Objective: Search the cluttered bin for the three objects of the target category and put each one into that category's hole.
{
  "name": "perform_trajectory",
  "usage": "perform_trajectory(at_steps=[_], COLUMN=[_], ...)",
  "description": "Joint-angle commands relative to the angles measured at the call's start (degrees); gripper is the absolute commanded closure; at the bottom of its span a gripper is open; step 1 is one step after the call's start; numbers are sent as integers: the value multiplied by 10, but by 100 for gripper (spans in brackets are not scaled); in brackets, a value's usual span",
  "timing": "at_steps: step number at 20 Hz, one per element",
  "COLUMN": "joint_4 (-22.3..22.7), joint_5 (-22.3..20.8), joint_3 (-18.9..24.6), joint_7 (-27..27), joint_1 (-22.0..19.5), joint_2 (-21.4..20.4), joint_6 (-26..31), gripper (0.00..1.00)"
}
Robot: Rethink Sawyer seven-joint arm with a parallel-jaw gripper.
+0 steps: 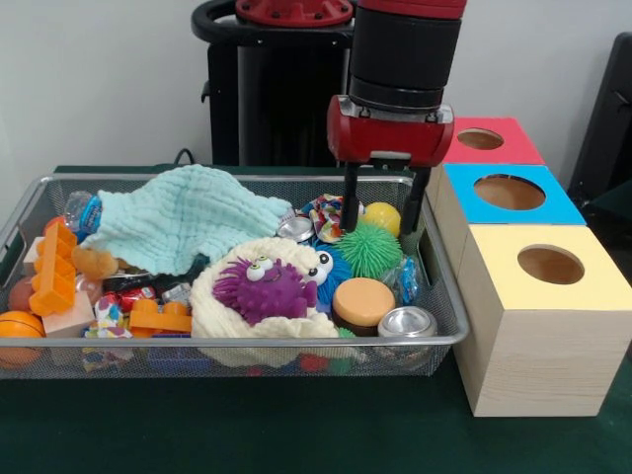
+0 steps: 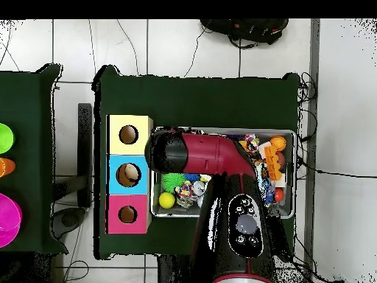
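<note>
The wire mesh bin (image 1: 227,343) is full of toys; it also shows in the overhead view (image 2: 184,215). My gripper (image 1: 380,229) hangs over the bin's far right corner, open and holding nothing. Its two black fingers (image 1: 350,202) reach down with a yellow ball (image 1: 383,215) showing between them. Three wooden boxes with holes stand beside the bin, with red (image 1: 481,139), blue (image 1: 510,193) and yellow (image 1: 550,265) tops. In the overhead view the arm (image 2: 213,155) hides the gripper.
In the bin lie a pale green cloth (image 1: 178,217), a purple spiky toy with eyes (image 1: 262,289), an orange round lid (image 1: 362,301), a silver can (image 1: 407,322) and orange bricks (image 1: 54,267). The blue box's hole (image 2: 128,175) shows something pale inside.
</note>
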Motion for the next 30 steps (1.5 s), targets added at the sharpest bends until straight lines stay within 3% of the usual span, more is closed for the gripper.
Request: perform_trajectory(at_steps=[1, 11, 19, 24, 30], joint_4=[53, 76, 108, 140, 136], joint_5=[-10, -7, -13, -23, -45], joint_3=[16, 38, 58, 66, 49], joint_7=[54, 47, 47, 60, 30], joint_1=[-21, -46, -59, -58, -49], joint_2=[15, 48, 60, 69, 68], joint_6=[22, -1, -46, -106, -97], gripper=[0, 0, 0, 0, 0])
